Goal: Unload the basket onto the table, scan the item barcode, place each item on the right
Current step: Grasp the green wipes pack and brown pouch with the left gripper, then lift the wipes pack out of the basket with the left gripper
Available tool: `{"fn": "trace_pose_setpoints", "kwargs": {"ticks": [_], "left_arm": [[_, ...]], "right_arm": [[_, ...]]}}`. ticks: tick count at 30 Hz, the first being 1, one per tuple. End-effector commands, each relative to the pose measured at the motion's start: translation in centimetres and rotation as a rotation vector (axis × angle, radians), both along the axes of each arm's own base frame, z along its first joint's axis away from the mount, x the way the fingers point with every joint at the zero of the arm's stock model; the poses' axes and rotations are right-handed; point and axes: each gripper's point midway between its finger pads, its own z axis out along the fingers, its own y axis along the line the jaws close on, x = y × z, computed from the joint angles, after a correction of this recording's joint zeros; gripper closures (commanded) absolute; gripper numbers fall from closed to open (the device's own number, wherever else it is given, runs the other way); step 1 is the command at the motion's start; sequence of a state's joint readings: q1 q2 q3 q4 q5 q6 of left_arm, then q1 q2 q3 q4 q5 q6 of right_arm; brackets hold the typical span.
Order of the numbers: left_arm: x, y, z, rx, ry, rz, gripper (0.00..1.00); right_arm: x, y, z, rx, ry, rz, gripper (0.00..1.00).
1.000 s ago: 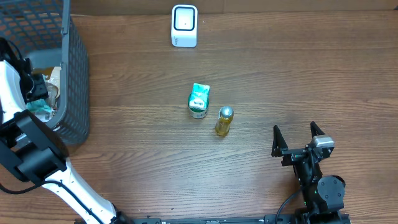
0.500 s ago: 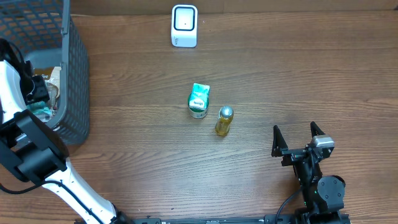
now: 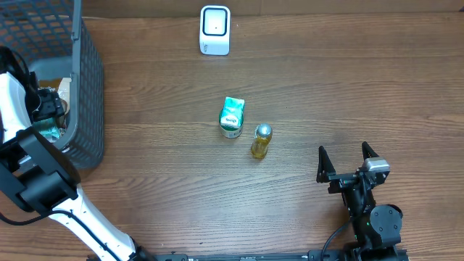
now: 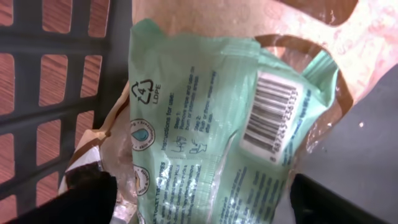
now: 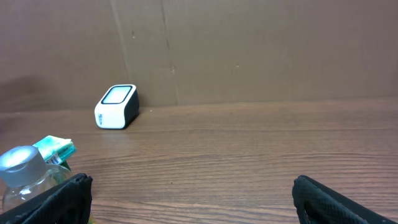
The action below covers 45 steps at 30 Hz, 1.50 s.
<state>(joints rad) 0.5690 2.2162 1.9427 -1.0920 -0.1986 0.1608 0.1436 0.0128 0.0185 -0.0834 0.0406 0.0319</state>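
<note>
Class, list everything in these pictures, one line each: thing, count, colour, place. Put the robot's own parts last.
wooden table: one, brown, under everything
plastic mesh basket: one, grey, table's left side
plastic packet with barcode: one, mint green, inside the basket
crinkled wrapper: one seen, beige and brown, beneath that packet
box-shaped barcode scanner: one, white, far middle of table
small pack: one, green and white, table centre
small bottle with silver cap: one, yellow, right of the pack
left fingers: two, black, spread over the packet in the basket
right fingers: two, black, open, near right of table
</note>
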Motion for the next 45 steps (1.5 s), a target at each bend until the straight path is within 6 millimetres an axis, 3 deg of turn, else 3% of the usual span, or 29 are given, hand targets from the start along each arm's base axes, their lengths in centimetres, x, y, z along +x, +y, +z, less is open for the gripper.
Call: {"fn": "trace_pose_setpoints", "kwargs": {"ticks": [1,8,17,22,28,29,32,34,39,42,45], "left_arm": [[0.4,-0.4,1.8,0.008,-0.045,-0.009,0.08],[0.8,-1.7,0.1,-0.056,-0.058,-0.088,0.04],[0.7,-1.5,-1.8,-0.039,-0.056,-0.101,0.00],[0.6,-1.3,-2.8,-0.025,-0.054,-0.098,0.14],[-0.3,-1.3,-4.7,-0.007,-0.028,-0.090,0.17],[-0.4,-1.3,-5.0,-0.008,-0.025,-0.091,0.21],[-0.3,-1.4,-4.8,-0.007,-0.028,-0.092,0.48],[0.2,-1.2,-3.7,0.003,-0.049,-0.094,0.67],[2.5,-0.3,2.4,0.051,-0.175,-0.081,0.74],[4.0,0.1,8.5,0.097,-0.313,-0.049,0.80],[5.3,-0.8,15.1,0.122,-0.481,-0.049,0.84]], "right_arm": [[0.0,-0.1,-0.2,-0.003,-0.002,-0.005,0.00],[0.0,-0.1,-0.2,-0.003,-0.002,-0.005,0.00],[0.0,-0.1,-0.2,-0.003,-0.002,-0.005,0.00],[0.0,-0.1,-0.2,-0.003,-0.002,-0.005,0.00],[0.0,-0.1,-0.2,-0.003,-0.002,-0.005,0.00],[0.0,-0.1,-0.2,-0.003,-0.002,-0.005,0.00],[0.0,-0.1,-0.2,-0.003,-0.002,-0.005,0.00],[0.0,-0.1,-0.2,-0.003,-0.002,-0.005,0.00],[0.0,-0.1,-0.2,-0.003,-0.002,-0.005,0.00],[0.0,-0.1,-0.2,-0.003,-0.002,-0.005,0.00],[0.0,-0.1,-0.2,-0.003,-0.002,-0.005,0.00]]}}
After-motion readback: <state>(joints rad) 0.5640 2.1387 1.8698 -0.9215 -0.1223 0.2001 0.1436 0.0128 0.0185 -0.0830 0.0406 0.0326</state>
